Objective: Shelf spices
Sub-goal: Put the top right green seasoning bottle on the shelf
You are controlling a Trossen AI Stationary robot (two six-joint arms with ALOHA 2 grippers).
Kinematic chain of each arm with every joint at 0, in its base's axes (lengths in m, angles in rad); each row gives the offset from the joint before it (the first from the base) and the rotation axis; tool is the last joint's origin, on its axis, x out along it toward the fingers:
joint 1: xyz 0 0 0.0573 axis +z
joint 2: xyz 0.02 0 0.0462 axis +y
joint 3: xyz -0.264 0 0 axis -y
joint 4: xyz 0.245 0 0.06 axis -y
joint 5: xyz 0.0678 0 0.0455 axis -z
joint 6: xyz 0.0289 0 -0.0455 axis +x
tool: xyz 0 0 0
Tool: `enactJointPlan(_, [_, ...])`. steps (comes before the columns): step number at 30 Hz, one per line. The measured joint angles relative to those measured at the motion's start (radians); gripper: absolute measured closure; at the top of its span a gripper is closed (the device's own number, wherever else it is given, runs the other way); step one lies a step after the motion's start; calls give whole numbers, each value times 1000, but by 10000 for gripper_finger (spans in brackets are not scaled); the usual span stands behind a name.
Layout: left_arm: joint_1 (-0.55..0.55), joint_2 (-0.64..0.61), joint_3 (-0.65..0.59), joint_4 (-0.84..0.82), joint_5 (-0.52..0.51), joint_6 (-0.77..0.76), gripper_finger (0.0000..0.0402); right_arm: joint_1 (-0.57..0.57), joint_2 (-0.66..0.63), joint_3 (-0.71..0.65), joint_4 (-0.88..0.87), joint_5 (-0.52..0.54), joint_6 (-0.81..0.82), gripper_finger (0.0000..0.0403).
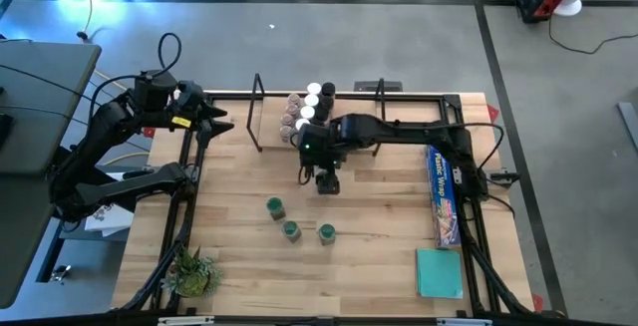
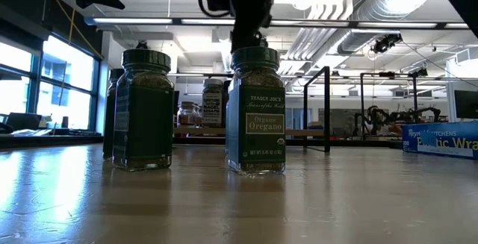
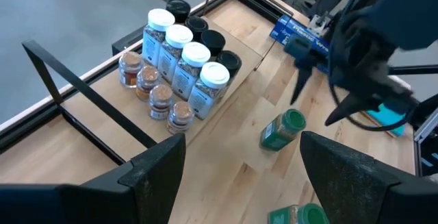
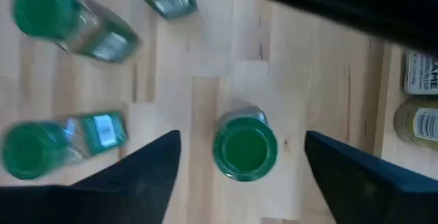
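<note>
Several spices with white, black and clear tops (image 3: 179,63) stand on the shelf's wooden board (image 1: 304,107) between its black wire uprights (image 3: 82,94). Three green-topped jars (image 1: 290,230) stand upright on the table nearer the front. A fourth green-topped jar (image 4: 244,148) stands upright on the table below my right gripper (image 1: 327,182), which points down and is open; its fingers are on either side of the jar, apart from it. My left gripper (image 3: 250,176) hangs open above the table's far left corner (image 1: 214,122), holding nothing.
A long blue wrap box (image 1: 442,194) lies along the right edge, with a flat teal square (image 1: 439,271) in front of it. A small plant (image 1: 192,271) sits at the near left corner. The black table frame (image 1: 189,166) borders the wood.
</note>
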Motion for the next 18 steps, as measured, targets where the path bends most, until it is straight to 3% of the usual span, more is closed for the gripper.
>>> enactJointPlan(4, [0,0,0,0,-1,-10,119,-10,48,0,-25,0,-63,65])
enactJointPlan(10, [0,0,0,0,-1,-10,119,6,109,0,-57,6,-150,66])
enactJointPlan(14, [0,0,0,0,-2,-10,119,22,137,0,-59,50,-140,88])
enactJointPlan(18, [0,0,0,0,-4,-10,119,29,141,0,-55,53,-139,138])
